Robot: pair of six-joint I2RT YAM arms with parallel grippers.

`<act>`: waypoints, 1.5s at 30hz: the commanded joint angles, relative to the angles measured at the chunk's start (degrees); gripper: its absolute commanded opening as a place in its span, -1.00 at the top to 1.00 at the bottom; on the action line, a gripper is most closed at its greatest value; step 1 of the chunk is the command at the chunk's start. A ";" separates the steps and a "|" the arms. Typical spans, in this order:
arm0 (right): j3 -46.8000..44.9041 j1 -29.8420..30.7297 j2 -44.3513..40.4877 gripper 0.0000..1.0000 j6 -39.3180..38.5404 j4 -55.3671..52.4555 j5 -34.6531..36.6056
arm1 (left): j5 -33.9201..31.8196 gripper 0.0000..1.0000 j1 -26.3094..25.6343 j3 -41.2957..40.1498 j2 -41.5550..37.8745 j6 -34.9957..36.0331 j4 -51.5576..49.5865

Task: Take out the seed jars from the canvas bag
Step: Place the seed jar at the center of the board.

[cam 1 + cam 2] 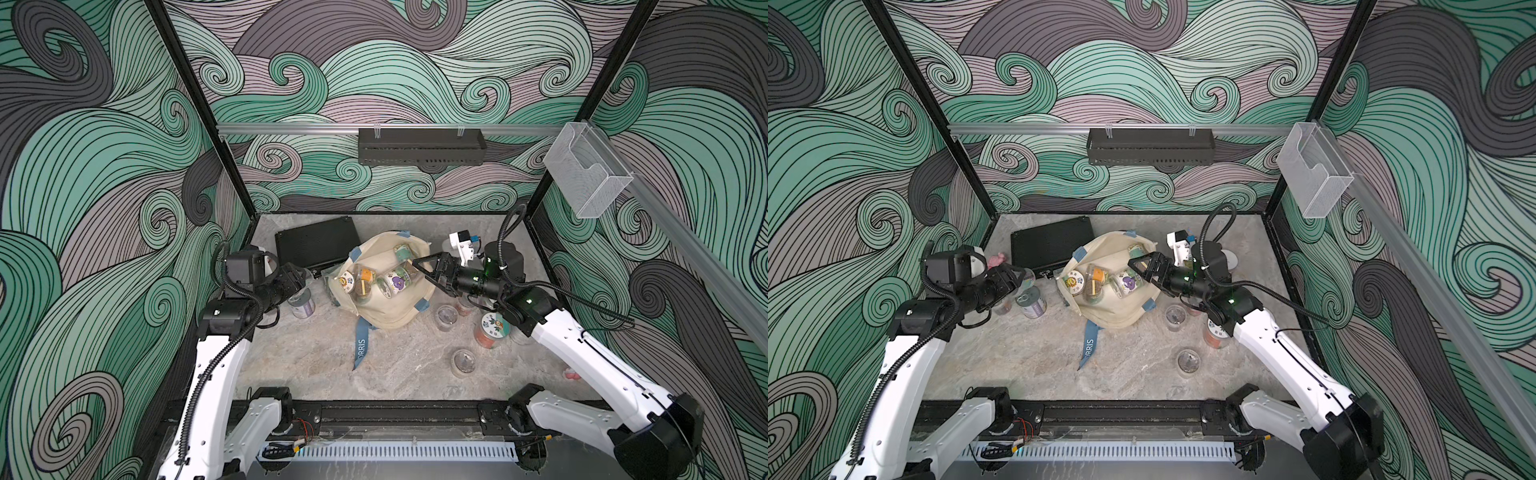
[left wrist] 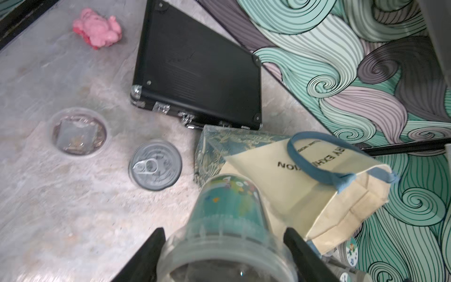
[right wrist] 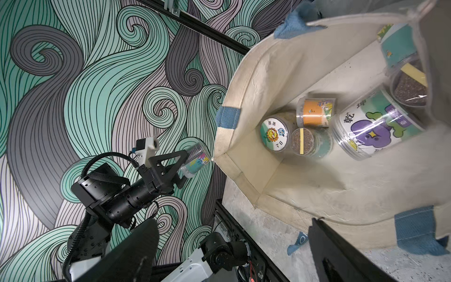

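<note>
The cream canvas bag (image 1: 399, 311) sits at mid-table with its mouth open upward, blue strap trailing forward. Inside lie several seed jars: a purple-sticker jar (image 3: 375, 127), a flower-lid jar (image 3: 274, 133) and an orange-label jar (image 3: 314, 114). My right gripper (image 1: 419, 270) hovers open at the bag's mouth with nothing between its fingers. Left of the bag, my left gripper (image 2: 224, 230) is shut on a clear teal-label seed jar (image 2: 227, 207) above the table. More jars stand on the table: a silver-lidded one (image 1: 302, 302), a clear-lidded one (image 2: 79, 133) and at least five to the right (image 1: 446, 318).
A flat black case (image 1: 318, 243) lies behind the bag, touching its leafy bottom band (image 2: 219, 144). A pink lumpy toy (image 2: 97, 30) sits at the far left and another (image 1: 572, 374) by the right wall. The enclosure walls stand close on both sides.
</note>
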 commanded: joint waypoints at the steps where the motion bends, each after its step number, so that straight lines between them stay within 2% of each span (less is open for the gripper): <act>1: 2.75 -0.62 -1.70 -0.98 -4.91 -4.17 0.79 | -5.22 0.07 0.81 -0.95 -0.97 -2.07 -8.72; 10: 2.43 -2.67 -4.38 -0.98 -7.72 -7.84 -0.66 | -12.23 0.06 2.54 -6.15 3.65 -11.25 -10.82; 17: 1.53 -3.60 -5.44 -0.98 -7.81 -7.90 -1.73 | -17.31 0.17 3.89 -7.20 15.10 -16.37 -11.39; 23: 1.16 -4.04 -5.74 -0.98 -7.89 -8.01 -2.10 | -21.76 0.16 4.41 -5.38 22.75 -18.63 -10.98; 26: 1.18 -4.19 -5.66 -0.98 -7.99 -8.08 -2.29 | -22.28 0.16 4.82 -5.37 26.24 -19.31 -10.48; 32: 0.93 -4.31 -4.97 -0.98 -8.14 -7.99 -2.54 | -18.58 0.07 6.22 -5.37 31.36 -18.13 -6.91; 36: 0.43 -4.31 -4.82 -0.98 -8.25 -8.00 -2.72 | -16.02 -0.11 7.36 -5.85 34.38 -17.50 -5.13; 38: 0.07 -4.31 -4.87 -0.98 -8.25 -7.92 -2.72 | -15.34 -0.30 7.64 -5.88 34.57 -17.09 -5.07; 40: -0.39 -4.31 -4.95 -0.98 -8.23 -7.86 -2.63 | -15.07 -0.58 7.90 -5.81 34.02 -16.75 -5.66; 45: -1.23 -4.31 -4.62 -0.98 -8.08 -7.30 -2.28 | -15.66 -0.97 8.65 -4.55 30.32 -15.29 -8.16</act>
